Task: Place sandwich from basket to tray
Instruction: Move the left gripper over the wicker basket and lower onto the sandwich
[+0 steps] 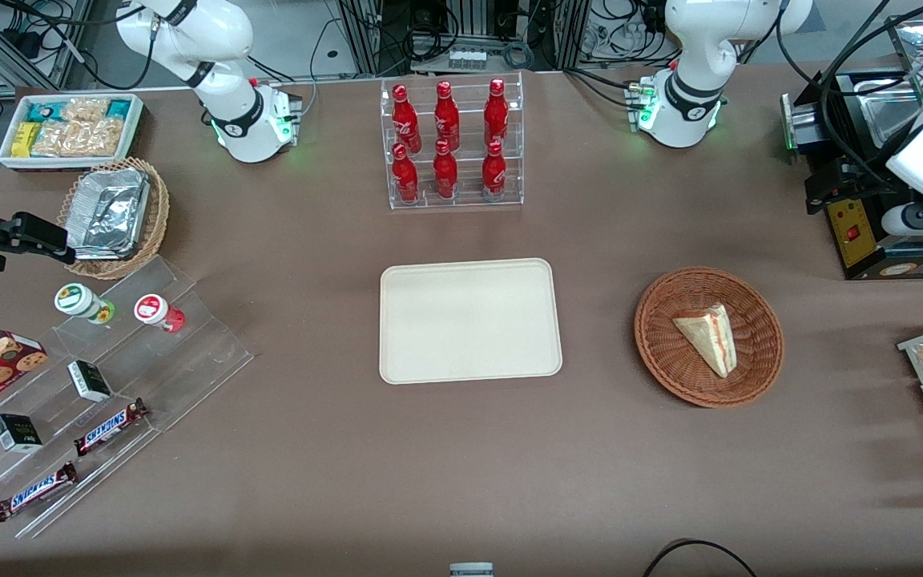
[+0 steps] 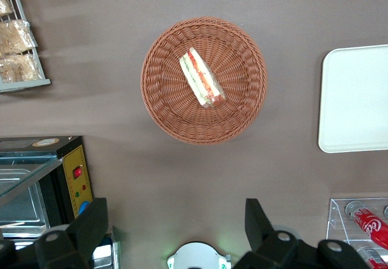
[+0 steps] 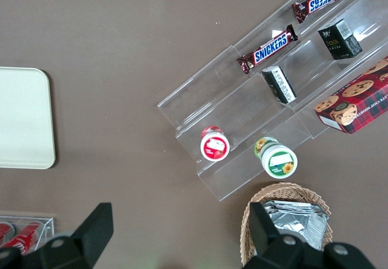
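- Snickers bars [image 1: 69,461] lie on a clear stepped rack at the front view's lower left.
- Sandwich [image 1: 708,337] lies in the basket [image 1: 662,353], right of centre on the bench [image 1: 349,473].
- Tray [image 1: 469,320] sits mid-frame, apart from the basket.
- Tool [image 2: 173,229] hangs above the bench with fingers [image 2: 91,223] spread, released, holding nothing.

Camera arrangement: one front view, two wrist views.
The front view looks down over the whole table; the left wrist view, above the gripper [image 2: 173,229], looks straight down and shares the basket [image 1: 662,353] [image 2: 163,108] and tray [image 1: 397,365] [image 2: 330,139]; the right wrist view shares that tray [image 3: 42,154].
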Available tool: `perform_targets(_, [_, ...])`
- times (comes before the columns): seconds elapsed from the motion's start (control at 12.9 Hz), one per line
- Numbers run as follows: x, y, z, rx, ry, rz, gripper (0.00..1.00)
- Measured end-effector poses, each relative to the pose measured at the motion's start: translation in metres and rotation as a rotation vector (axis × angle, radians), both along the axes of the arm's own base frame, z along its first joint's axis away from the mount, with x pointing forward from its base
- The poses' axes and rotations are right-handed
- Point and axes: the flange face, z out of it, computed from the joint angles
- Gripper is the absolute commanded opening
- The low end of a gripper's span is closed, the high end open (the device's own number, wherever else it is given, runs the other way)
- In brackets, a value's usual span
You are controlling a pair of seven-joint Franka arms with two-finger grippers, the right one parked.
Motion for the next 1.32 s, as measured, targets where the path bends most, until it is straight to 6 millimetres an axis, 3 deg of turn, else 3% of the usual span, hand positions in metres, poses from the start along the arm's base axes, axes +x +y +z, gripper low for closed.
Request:
perform_targets(0.31, [0.003,0.0,-0.006,0.0,0.009,-0.004,1.0])
perform_targets(0.47, [0.016,0.001,-0.025,0.001,0.027,0.0,1.0])
perform_targets(0.7, [0.042,0.002,-0.08,0.002,0.024,0.01,1.0])
perform_targets(0.85, [0.053,0.0,-0.13,0.005,0.005,0.054,1.0])
perform_targets(1.09, [0.053,-0.001,-0.192,0.006,-0.028,0.136,1.0])
perform_targets(1.32, [0.046,-0.003,-0.23,0.014,-0.058,0.291,1.0])
